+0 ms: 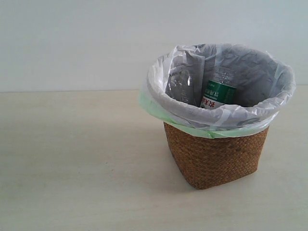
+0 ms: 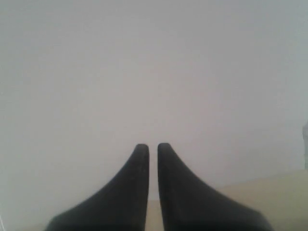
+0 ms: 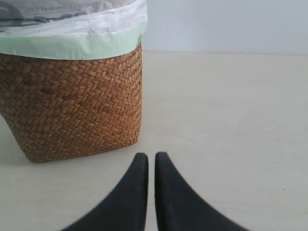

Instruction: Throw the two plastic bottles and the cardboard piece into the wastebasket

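The wastebasket point(image 1: 216, 154) stands right of centre on the table, brown wicker with a white and pale green bag folded over its rim. Inside it the stouter bottle point(image 1: 217, 94) stands upright, its green-and-white label showing. To its left is a clear bottle-like shape point(image 1: 180, 86) with no cap or label visible. The cardboard piece is hidden or out of view. In the right wrist view, my right gripper point(image 3: 151, 155) is shut and empty just above the table, close beside the wastebasket point(image 3: 72, 106). My left gripper point(image 2: 153, 146) is shut and empty, facing a blank wall. Neither gripper shows in the exterior view.
The pale wooden table point(image 1: 72, 159) stretches left of and in front of the basket. A plain light wall point(image 1: 72, 43) runs behind it. A strip of table edge point(image 2: 269, 192) shows low in the left wrist view.
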Available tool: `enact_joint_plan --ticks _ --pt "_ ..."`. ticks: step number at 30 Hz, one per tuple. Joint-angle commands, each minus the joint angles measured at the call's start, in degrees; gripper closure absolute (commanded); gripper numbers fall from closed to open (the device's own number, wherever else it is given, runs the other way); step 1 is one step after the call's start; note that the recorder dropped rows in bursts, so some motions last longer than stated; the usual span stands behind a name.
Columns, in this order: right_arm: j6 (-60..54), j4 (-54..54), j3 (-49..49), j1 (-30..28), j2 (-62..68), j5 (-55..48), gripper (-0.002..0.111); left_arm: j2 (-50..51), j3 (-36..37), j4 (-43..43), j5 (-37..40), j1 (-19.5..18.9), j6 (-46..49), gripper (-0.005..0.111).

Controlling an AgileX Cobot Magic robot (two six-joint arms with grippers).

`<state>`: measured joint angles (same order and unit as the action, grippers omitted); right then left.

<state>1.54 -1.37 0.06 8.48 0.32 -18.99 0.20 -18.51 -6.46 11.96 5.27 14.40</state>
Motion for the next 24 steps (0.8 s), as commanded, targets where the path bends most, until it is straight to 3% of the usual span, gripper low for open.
enact_joint_plan --ticks 1,13,18,24 --pt "-0.22 -0.46 -0.06 0.08 -0.32 0.54 0.106 -0.2 4.35 0.12 0.91 -0.19 -0.54 0.101" --pt "-0.22 -0.46 -0.06 0.08 -0.32 0.54 0.106 -0.2 18.22 0.38 0.91 -0.19 -0.54 0.101" --pt "-0.22 -0.46 -0.06 0.08 -0.32 0.54 0.106 -0.2 18.51 4.87 5.37 -0.19 -0.54 0.101" --pt "-0.22 -0.46 -0.06 0.08 -0.32 0.54 0.106 -0.2 18.51 5.4 5.24 -0.19 -0.54 0.101"
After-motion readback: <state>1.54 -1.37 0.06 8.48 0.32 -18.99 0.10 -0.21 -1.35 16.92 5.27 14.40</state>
